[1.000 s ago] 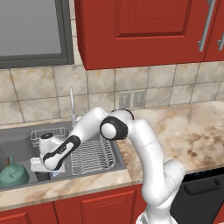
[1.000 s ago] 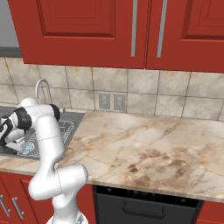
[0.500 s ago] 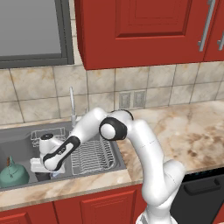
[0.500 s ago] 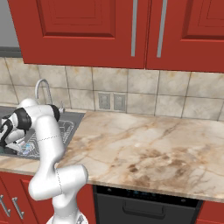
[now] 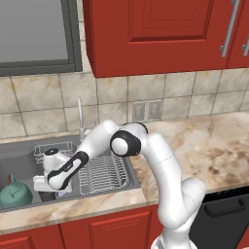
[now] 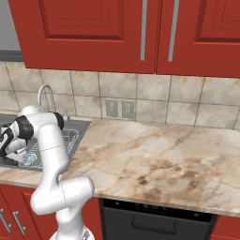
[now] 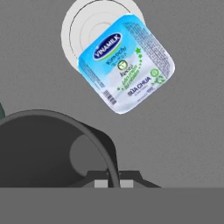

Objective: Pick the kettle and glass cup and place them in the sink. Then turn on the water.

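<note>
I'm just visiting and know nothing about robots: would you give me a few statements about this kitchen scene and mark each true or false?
1. The kettle sits in the sink. True.
2. Water is running from the faucet. False: no stream shows.
3. The tool is shut on the glass cup rim. True.
4. The kettle is bright red. False: it is teal-green.
5. A blue-white yogurt cup lies on the sink floor. True.
</note>
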Robot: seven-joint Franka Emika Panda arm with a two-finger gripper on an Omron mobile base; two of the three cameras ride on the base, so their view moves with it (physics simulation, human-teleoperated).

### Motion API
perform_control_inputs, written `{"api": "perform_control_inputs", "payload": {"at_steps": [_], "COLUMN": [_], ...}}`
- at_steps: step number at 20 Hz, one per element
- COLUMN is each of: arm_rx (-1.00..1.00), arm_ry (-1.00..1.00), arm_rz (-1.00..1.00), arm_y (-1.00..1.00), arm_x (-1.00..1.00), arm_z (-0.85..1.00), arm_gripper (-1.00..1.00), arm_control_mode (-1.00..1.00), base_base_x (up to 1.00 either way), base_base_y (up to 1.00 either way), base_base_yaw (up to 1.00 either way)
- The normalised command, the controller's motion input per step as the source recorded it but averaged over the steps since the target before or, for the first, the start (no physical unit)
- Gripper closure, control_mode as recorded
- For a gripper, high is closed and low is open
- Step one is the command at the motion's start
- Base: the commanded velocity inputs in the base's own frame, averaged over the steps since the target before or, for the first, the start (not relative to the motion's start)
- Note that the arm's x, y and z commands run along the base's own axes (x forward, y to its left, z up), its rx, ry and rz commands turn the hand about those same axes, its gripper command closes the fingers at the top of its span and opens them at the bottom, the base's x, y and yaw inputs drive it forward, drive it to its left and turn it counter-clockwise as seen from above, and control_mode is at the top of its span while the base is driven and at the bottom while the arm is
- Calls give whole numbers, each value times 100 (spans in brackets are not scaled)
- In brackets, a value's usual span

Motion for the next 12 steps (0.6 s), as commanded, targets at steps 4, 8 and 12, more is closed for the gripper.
{"api": "perform_control_inputs", "payload": {"at_steps": [4, 8, 12], "arm_rx": [0, 0, 0], "arm_ry": [0, 0, 0], "arm_rz": [0, 0, 0], "arm_y": [0, 0, 0], "arm_x": [0, 0, 0], "arm_z": [0, 0, 0], "arm_gripper": [100, 100, 100], "arm_control_mode": [-100, -100, -100], "base_base_x": [0, 0, 0], "base_base_y": [0, 0, 0], "base_base_yaw": [0, 0, 0]}}
